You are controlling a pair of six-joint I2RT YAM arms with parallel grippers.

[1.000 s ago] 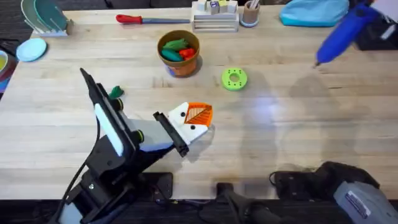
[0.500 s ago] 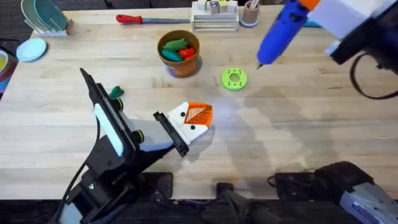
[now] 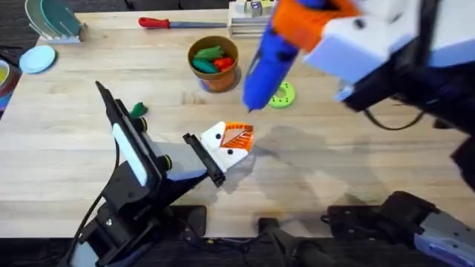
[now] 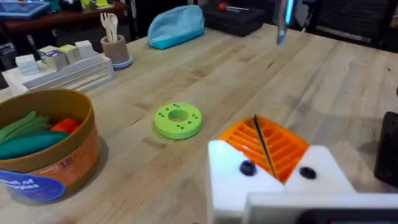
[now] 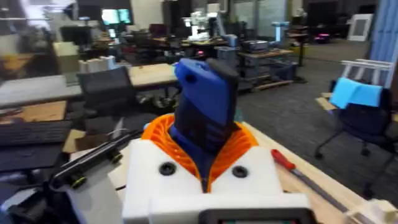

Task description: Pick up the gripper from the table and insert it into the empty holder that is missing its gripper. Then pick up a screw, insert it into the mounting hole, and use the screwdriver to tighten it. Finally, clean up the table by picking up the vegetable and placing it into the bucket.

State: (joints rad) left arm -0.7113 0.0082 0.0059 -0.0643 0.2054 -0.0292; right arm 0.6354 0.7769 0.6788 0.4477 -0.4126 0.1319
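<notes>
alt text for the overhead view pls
The right gripper, shut on the blue screwdriver, holds its bit above the left gripper, which is held shut above the wooden table. Behind are an orange-brown bucket of toy vegetables, a green ring disc and a small dark green vegetable.

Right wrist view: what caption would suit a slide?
Right hand gripping the blue electric screwdriver between its orange pads.

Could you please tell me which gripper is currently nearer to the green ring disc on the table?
Right. The right gripper, holding the screwdriver, hovers just beside the green ring disc; the left gripper is farther toward the robot.
</notes>
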